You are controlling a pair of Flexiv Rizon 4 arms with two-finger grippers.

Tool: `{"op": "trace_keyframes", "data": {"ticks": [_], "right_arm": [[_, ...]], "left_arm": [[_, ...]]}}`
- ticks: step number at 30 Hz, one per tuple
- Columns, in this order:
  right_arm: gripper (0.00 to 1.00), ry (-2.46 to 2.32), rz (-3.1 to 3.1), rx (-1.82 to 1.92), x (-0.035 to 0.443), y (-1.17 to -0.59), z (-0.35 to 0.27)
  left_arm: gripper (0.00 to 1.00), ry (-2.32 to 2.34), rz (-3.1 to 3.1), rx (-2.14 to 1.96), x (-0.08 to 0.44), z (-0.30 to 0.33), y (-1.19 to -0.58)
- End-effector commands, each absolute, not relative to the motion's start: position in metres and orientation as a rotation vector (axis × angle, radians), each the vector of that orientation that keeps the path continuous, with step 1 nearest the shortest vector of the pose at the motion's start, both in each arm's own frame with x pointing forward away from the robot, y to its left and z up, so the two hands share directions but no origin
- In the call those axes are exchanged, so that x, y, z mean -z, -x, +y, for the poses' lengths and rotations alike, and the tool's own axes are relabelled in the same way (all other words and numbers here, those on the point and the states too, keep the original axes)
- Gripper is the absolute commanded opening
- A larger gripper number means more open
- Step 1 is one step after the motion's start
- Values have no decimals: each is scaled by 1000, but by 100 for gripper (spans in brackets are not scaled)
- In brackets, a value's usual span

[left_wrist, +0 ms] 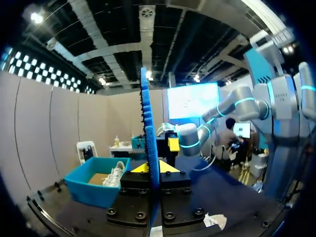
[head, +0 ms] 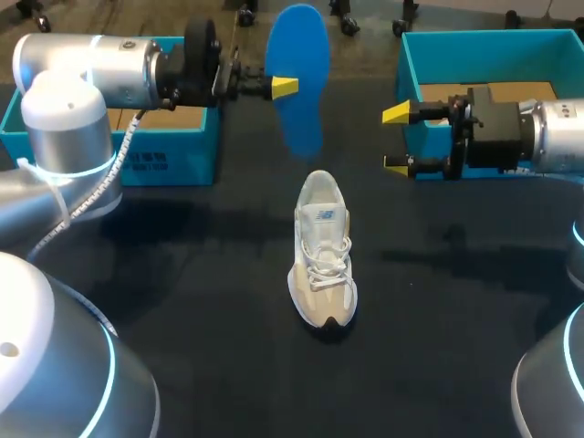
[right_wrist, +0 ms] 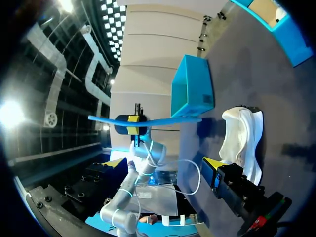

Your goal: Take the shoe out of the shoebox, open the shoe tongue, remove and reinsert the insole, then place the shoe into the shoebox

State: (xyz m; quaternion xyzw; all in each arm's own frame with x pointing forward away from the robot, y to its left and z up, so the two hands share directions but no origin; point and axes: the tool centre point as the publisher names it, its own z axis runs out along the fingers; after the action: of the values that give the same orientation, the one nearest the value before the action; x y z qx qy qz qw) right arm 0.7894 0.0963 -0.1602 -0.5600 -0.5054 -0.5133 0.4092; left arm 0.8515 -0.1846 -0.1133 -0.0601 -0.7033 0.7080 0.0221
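A blue insole (head: 301, 82) hangs upright above the table's far middle, with my left gripper (head: 283, 87) shut on its edge. In the left wrist view the insole (left_wrist: 150, 143) stands edge-on between the yellow tips of that gripper (left_wrist: 150, 168). The white and beige shoe (head: 322, 251) stands upright on the black table, toe toward the front. My right gripper (head: 397, 139) is open and empty, level with the insole and to its right. In its own view the right gripper (right_wrist: 163, 163) faces the insole (right_wrist: 148, 120), with the shoe (right_wrist: 242, 143) below and beside it.
A blue shoebox (head: 119, 137) stands at the back left behind my left arm. Another blue shoebox (head: 493, 55) stands at the back right behind my right gripper; the left wrist view shows a white shoe inside this shoebox (left_wrist: 98, 185).
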Motion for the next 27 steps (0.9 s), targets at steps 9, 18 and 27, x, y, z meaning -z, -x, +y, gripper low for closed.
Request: {"op": "trace_keyframes", "data": {"ticks": [9, 18, 27], "right_arm": [[100, 1412, -1273, 1293, 160, -790, 98], [100, 1412, -1273, 1293, 160, -790, 98], [100, 1412, -1273, 1293, 160, -790, 98]], "left_arm": [[0, 991, -2286, -2389, 114, -185, -851], [0, 991, -2286, -2389, 114, -185, -851], [0, 991, -2286, -2389, 114, -185, -851]]}}
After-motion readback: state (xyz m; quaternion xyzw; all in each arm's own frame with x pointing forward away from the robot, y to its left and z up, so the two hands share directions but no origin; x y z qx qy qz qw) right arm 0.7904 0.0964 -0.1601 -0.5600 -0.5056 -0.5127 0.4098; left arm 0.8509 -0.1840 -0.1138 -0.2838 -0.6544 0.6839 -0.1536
